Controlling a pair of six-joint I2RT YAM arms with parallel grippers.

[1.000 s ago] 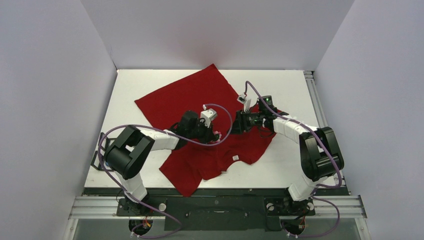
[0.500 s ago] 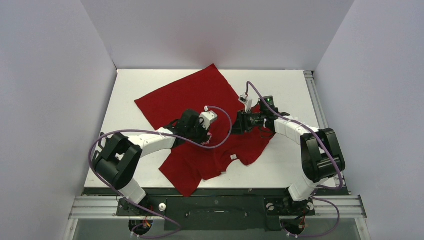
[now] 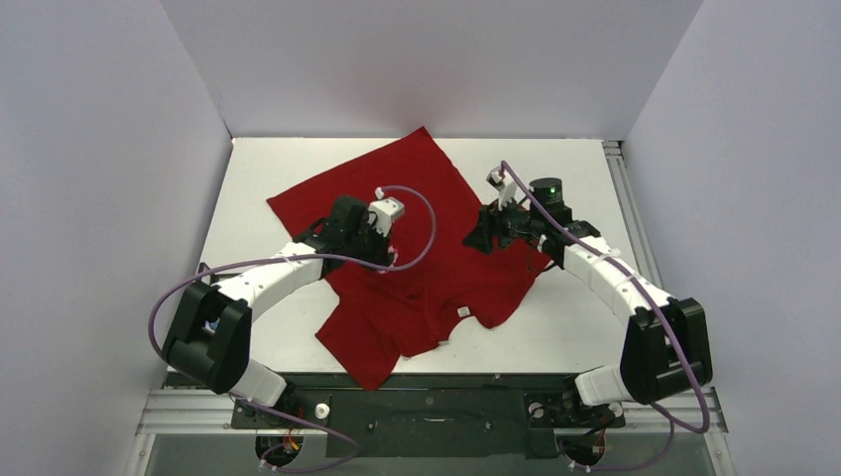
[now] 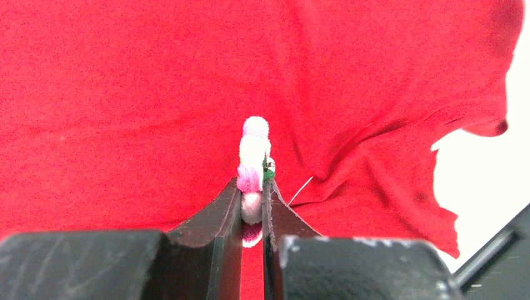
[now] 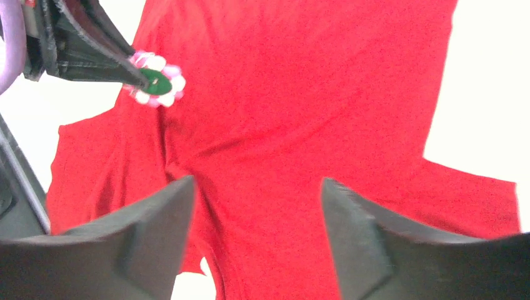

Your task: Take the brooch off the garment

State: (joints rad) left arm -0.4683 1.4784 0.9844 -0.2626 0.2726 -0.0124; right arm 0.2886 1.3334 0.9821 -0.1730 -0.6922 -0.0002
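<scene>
The dark-red T-shirt [image 3: 397, 183] lies spread on the table, its white neck tag [image 3: 464, 312] near the front. My left gripper [image 3: 389, 258] is shut on the brooch [image 4: 254, 150], gripping it edge-on by its pink and white petals, with its thin pin showing bare beside the right finger. In the right wrist view the brooch [image 5: 156, 80] shows its green back at the tip of the left gripper's fingers [image 5: 94, 50], over the shirt [image 5: 294, 125]. My right gripper [image 5: 253, 194] is open and empty above the cloth, right of the brooch; it also shows in the top view [image 3: 478, 236].
White table [image 3: 595, 178] shows around the shirt, with grey walls on three sides. A metal rail [image 3: 625, 188] runs along the right edge. The shirt's near hem [image 3: 367, 367] reaches the front edge of the table.
My left gripper has moved back and to the left over the shirt with the brooch in it. My right arm has stretched out and its gripper has shifted slightly right and back.
</scene>
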